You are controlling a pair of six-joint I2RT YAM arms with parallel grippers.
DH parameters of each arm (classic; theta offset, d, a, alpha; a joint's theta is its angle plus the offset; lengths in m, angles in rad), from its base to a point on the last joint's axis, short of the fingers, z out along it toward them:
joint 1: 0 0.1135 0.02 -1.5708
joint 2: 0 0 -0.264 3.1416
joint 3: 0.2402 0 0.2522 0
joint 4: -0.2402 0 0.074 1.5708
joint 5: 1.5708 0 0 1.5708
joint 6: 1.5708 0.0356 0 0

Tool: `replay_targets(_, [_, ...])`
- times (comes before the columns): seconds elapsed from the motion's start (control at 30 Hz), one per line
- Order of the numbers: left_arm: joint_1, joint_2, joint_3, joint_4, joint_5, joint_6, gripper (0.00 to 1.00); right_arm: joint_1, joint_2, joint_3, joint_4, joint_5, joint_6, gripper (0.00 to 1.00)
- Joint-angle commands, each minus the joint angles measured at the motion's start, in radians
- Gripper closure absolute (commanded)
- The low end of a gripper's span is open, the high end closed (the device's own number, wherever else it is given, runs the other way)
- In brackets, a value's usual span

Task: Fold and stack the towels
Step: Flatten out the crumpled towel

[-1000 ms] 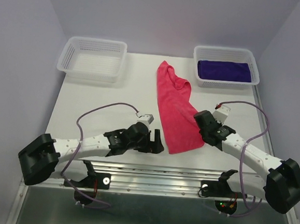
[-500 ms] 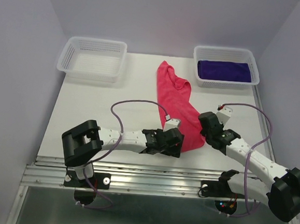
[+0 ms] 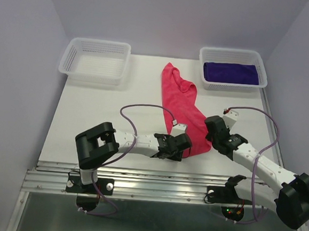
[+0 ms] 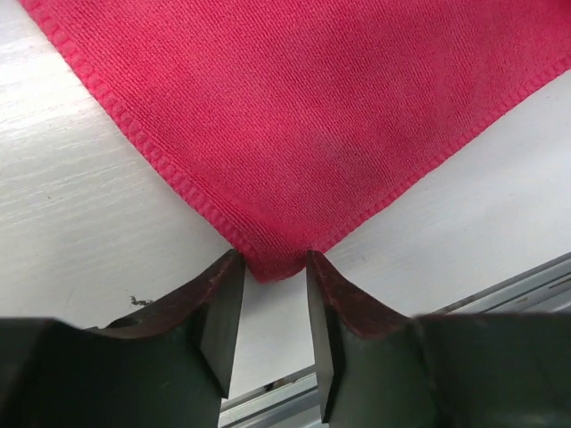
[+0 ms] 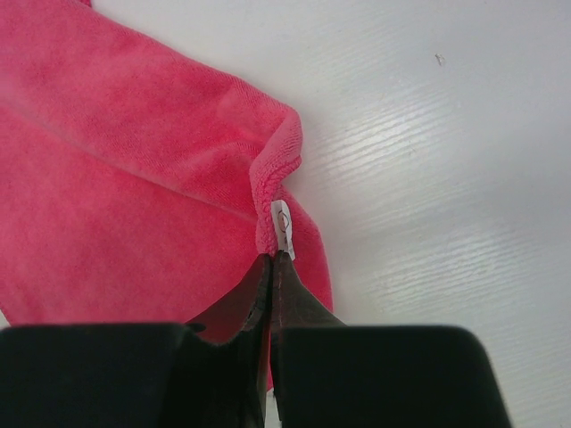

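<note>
A bright pink-red towel [image 3: 182, 104] lies spread lengthwise in the middle of the table, bunched at its far end. My left gripper [image 3: 185, 148] is at the towel's near corner. In the left wrist view its jaws [image 4: 275, 267] stand apart, with the pointed corner of the towel [image 4: 312, 107] just between the fingertips. My right gripper [image 3: 211, 132] is at the towel's right edge. In the right wrist view it [image 5: 272, 259] is shut on a pinched-up fold of the towel [image 5: 134, 205], beside a small white label [image 5: 282, 227]. A dark purple towel [image 3: 230, 73] lies folded in the right basket.
A white mesh basket [image 3: 261, 67] at the back right holds the purple towel. A second white mesh basket [image 3: 94, 60] stands at the back left. A metal rail [image 3: 155, 180] runs along the table's near edge, just on the near side of my left gripper.
My left arm has swung right from the table's front to the pink towel's near corner, and its jaws have narrowed around it. The right gripper has kept its hold, shifting slightly.
</note>
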Motion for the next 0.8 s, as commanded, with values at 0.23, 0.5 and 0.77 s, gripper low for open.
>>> replay_targets(0.23, [-0.001,-0.003,0.019,-0.016,-0.044,-0.012,1.0,-0.006,-0.037,-0.013,0.045,-0.031,-0.02,0.99])
replay_targets(0.5, [-0.001,-0.247,0.031,-0.027,-0.241,0.051,1.0,-0.006,-0.149,0.048,0.08,-0.188,-0.146,0.99])
replay_targets(0.77, [0.042,-0.522,0.112,0.045,-0.389,0.222,1.0,-0.006,-0.203,0.3,0.116,-0.288,-0.258,0.99])
